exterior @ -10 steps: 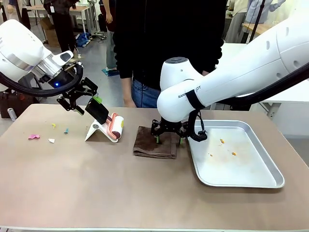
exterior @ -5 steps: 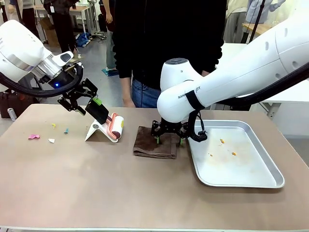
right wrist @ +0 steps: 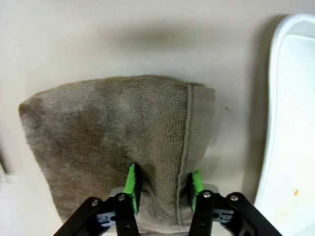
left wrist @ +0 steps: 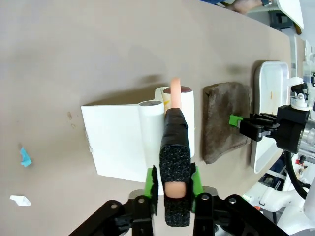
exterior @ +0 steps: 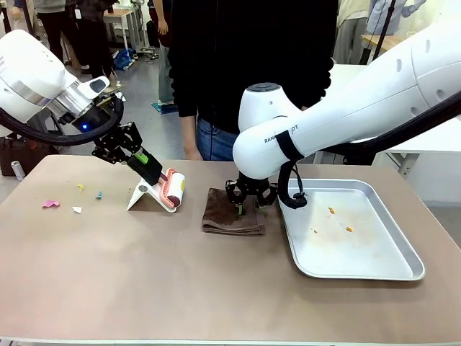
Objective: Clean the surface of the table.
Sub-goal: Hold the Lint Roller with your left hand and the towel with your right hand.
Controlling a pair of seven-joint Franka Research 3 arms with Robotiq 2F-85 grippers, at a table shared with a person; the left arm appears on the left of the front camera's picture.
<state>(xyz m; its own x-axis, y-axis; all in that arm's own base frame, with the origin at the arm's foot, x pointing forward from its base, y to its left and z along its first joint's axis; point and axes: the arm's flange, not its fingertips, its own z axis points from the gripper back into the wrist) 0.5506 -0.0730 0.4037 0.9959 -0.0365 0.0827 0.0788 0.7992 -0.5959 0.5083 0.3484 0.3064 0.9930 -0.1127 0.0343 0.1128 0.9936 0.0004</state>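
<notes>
Both arms take up their tools as the cleaning of the desk (exterior: 144,288) gets under way. The left claw (exterior: 146,162) is clenched on the black foam handle of a lint roller (exterior: 171,189), its green pads pressed to either side. The roller head rests in a white stand (exterior: 142,196) just below and ahead of that claw.

The right claw (exterior: 241,207) points straight down, grasping a ridge of the folded brown cloth (exterior: 232,222), which lies flat on the desk directly beneath it. Just beside that claw, on the side away from the left claw, sits a silver tray (exterior: 360,249) holding a few crumbs. Paper scraps (exterior: 50,204) lie well beyond the left claw, on the side away from the cloth. The tan desk top spreads beneath both claws.

The step in hand looks like the pick-up, with no wiping or rolling yet done. The next move seems to call for each claw to rise without losing its hold. The roller must come clear of its stand before heading for the scraps, and the cloth needs a firm enough pinch to be dragged rather than dropped.
</notes>
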